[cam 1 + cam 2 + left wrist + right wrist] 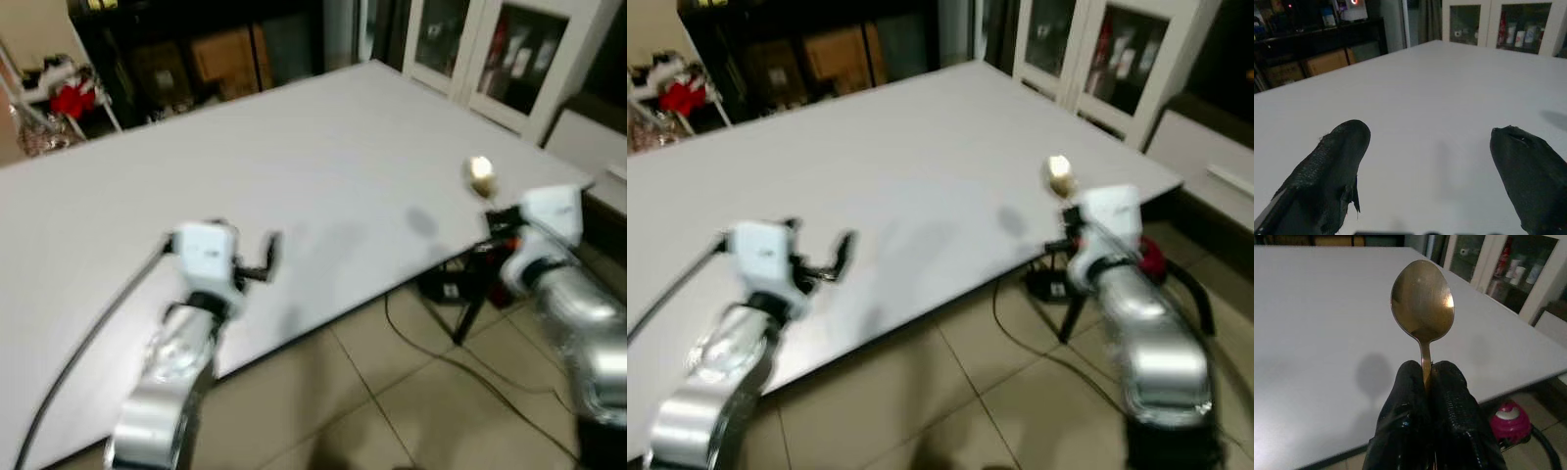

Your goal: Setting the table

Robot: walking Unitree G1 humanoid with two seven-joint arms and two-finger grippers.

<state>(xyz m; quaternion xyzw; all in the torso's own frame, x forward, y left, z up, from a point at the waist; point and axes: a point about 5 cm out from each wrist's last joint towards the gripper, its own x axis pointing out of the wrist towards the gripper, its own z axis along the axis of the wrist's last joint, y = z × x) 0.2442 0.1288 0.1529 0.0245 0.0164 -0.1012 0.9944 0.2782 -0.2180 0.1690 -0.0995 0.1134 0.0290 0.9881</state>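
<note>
A gold spoon (1422, 303) stands upright with its bowl up, its handle pinched between the black fingers (1447, 406) of my right gripper (1426, 377), which is shut on it. In the head view the spoon bowl (480, 176) shows above the right gripper (502, 221) at the white table's (323, 147) near right edge. My left gripper (266, 257) is open above the table's near left part, its two fingers (1332, 171) spread wide with nothing between them.
White glass-door cabinets (490, 54) stand beyond the table's far right corner. Dark shelves with boxes (220, 54) line the back wall. Cables and a red-and-black object (485, 259) lie on the tiled floor (392, 392) under the table's right edge.
</note>
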